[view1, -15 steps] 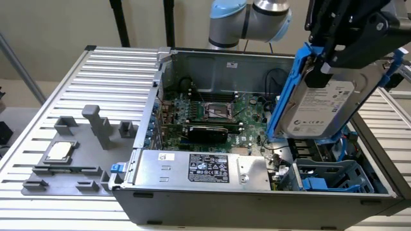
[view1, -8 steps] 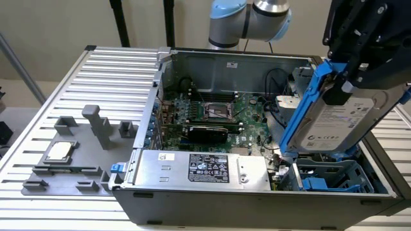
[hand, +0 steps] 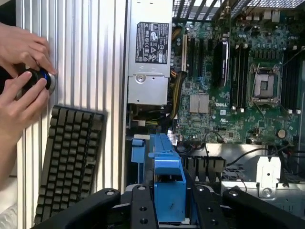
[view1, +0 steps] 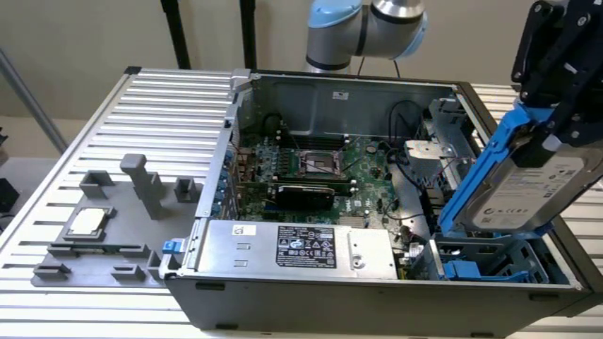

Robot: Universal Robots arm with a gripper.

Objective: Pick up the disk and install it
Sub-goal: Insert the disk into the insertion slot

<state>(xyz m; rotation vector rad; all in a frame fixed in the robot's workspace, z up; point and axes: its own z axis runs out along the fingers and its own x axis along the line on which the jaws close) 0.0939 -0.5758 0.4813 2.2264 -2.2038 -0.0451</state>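
The disk [view1: 532, 187], a silver-grey drive with a white label in a bright blue carrier, hangs tilted on edge at the exterior view's right. My gripper [view1: 548, 134] is shut on its upper end, holding it just above the drive bay [view1: 485, 265] in the near right corner of the open computer case [view1: 311, 300]. In the wrist view the blue carrier [hand: 167, 176] sits between my black fingers [hand: 138, 210], with the case interior beyond it.
Inside the case lie the motherboard [view1: 311, 166] and a silver power supply [view1: 296, 246]. Blue brackets [view1: 467, 270] sit in the bay. A grey fixture [view1: 56, 272] with a processor chip [view1: 87, 222] lies on the slatted table. A person's hands [hand: 21, 71] hold a knob beside a keyboard [hand: 71, 157].
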